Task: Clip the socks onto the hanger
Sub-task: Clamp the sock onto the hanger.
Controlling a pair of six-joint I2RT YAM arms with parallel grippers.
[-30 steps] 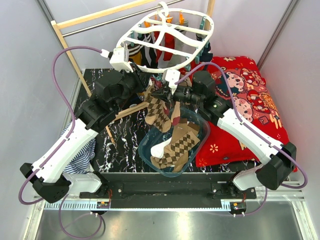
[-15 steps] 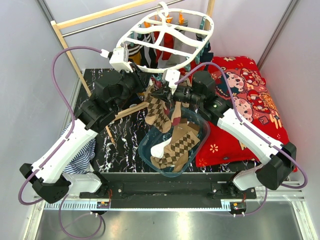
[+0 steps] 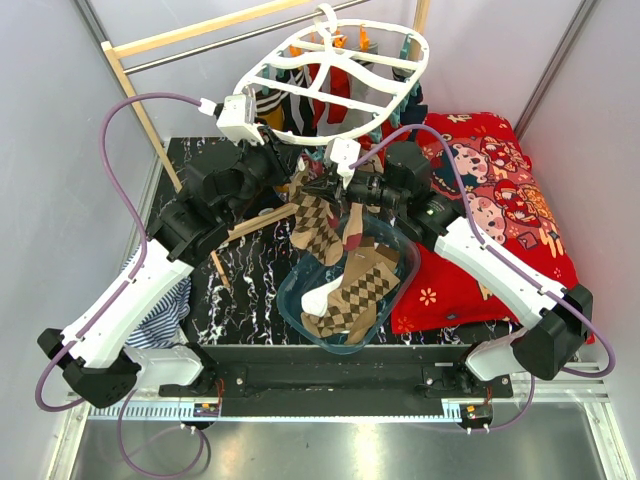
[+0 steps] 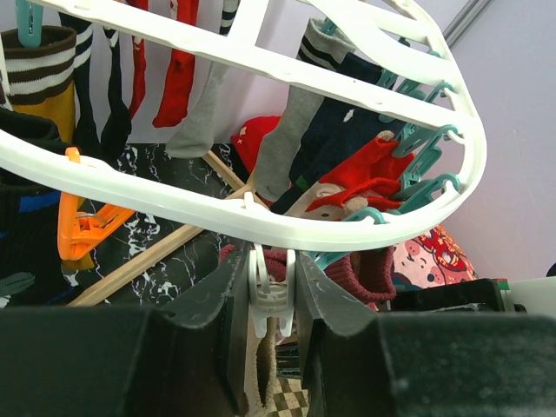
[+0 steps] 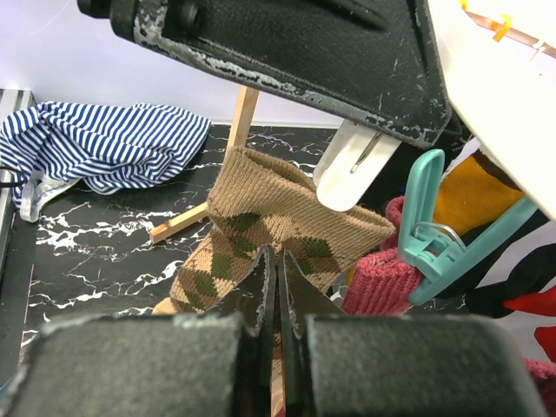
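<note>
Sock (image 5: 278, 213), tan with brown argyle diamonds, ribbed cuff

The change is small. In the top view the left arm (image 3: 150, 275) has shifted slightly. Its shoulder, at the near edge of the counter (image 3: 240, 290), now sits a little more toward 7 o'clock. The white camera box (image 3: 238, 115) on its wrist has gone a little toward 11 o'clock. The left claw (image 4: 271, 295), closed on the white clip (image 4: 271, 304) of the hanger (image 3: 345, 75), has moved along with the wrist. The hanger has tipped a little, and its left end seems drawn slightly toward 3 o'clock. The orange clips (image 3: 340, 40) under the far rim have swung a trace.
</note>
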